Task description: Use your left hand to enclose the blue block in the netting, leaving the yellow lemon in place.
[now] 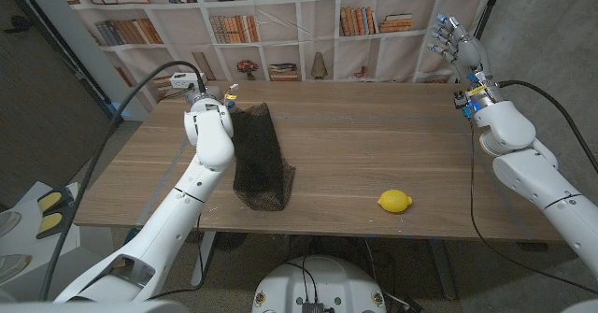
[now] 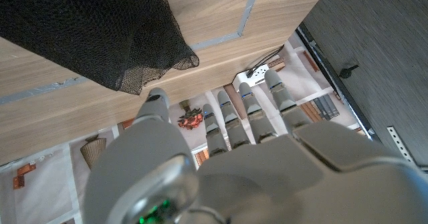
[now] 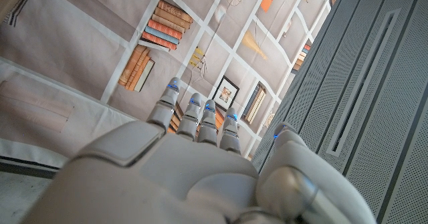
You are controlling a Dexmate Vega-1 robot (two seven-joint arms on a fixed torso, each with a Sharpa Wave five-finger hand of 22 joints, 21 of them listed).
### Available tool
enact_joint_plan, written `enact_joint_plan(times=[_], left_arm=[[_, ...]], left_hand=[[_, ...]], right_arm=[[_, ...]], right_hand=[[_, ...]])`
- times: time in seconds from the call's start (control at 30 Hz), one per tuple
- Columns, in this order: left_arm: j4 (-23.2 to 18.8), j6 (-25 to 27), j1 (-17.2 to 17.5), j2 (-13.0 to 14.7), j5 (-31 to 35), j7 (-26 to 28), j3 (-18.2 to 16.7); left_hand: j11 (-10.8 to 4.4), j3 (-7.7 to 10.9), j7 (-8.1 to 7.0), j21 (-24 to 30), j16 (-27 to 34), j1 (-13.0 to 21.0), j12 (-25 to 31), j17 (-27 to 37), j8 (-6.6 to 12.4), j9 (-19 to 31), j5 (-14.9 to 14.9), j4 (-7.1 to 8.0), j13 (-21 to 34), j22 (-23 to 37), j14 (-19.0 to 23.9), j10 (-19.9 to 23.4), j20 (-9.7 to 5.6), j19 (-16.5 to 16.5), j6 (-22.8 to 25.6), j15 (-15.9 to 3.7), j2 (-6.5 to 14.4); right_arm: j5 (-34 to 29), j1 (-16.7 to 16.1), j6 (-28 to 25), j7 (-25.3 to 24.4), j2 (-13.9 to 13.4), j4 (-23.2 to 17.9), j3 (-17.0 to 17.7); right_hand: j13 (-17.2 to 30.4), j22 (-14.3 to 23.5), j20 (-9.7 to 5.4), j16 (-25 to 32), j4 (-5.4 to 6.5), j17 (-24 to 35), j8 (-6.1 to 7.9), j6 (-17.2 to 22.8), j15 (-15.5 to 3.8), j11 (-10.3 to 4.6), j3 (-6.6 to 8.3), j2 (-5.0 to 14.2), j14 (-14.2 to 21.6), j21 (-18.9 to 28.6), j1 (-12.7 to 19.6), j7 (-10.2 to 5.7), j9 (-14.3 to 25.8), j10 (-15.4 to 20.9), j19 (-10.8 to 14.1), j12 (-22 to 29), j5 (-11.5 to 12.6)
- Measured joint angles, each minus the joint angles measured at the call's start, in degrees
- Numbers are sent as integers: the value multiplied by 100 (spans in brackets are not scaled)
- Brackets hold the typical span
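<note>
The black netting (image 1: 260, 159) lies crumpled in a long strip on the left half of the wooden table (image 1: 374, 135), running from far to near. Its dark mesh (image 2: 93, 30) hides whatever lies under it. My left hand (image 1: 215, 98) hovers at the netting's far end, close beside it. In the left wrist view its fingers (image 2: 247, 117) reach out straight, apart from the mesh, holding nothing. The yellow lemon (image 1: 394, 201) sits alone near the table's front edge, right of middle. My right hand (image 1: 455, 40) is raised over the far right corner, fingers (image 3: 200, 114) spread and empty.
A printed bookshelf backdrop (image 1: 308, 23) hangs behind the table. A white power strip (image 1: 183, 78) with a black cable sits at the far left edge. Bare wood stretches between the netting and the lemon.
</note>
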Motion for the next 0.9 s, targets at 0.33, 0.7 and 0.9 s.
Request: enact_joint_plan(times=[0.33,0.7,0.9], left_arm=[[678,164,-720,554,-665,-162,603],[1610,364,-1585,801,-1595,168,1521],[2147,521,-2036,774,-1993,412,2007]], left_hand=[[3,44,-20,0,-44,-38,-113,29,-42,0,0,52,-17,0,-24,-210,-121,122,-226,-16,136],[119,-72,-46,-22,-44,-226,-167,29,-85,-1,0,129,-43,0,-136,-387,-117,118,-547,35,-14],[218,-69,82,-22,-44,-314,-189,56,-85,-1,0,176,-44,30,-153,-486,-55,142,-802,53,86]], right_arm=[[-41,130,-91,0,36,81,-99],[-91,287,-227,-21,36,146,-200],[-104,353,-284,-23,26,182,-234]], right_hand=[[0,0,0,0,23,0,0,0,0,0,23,0,0,0,0,0,0,0,0,0,0],[0,0,0,0,23,0,0,0,0,0,23,-1,0,0,1,0,0,0,0,0,1],[0,0,0,0,23,0,0,0,0,0,23,-41,0,0,-5,0,0,0,0,0,1]])
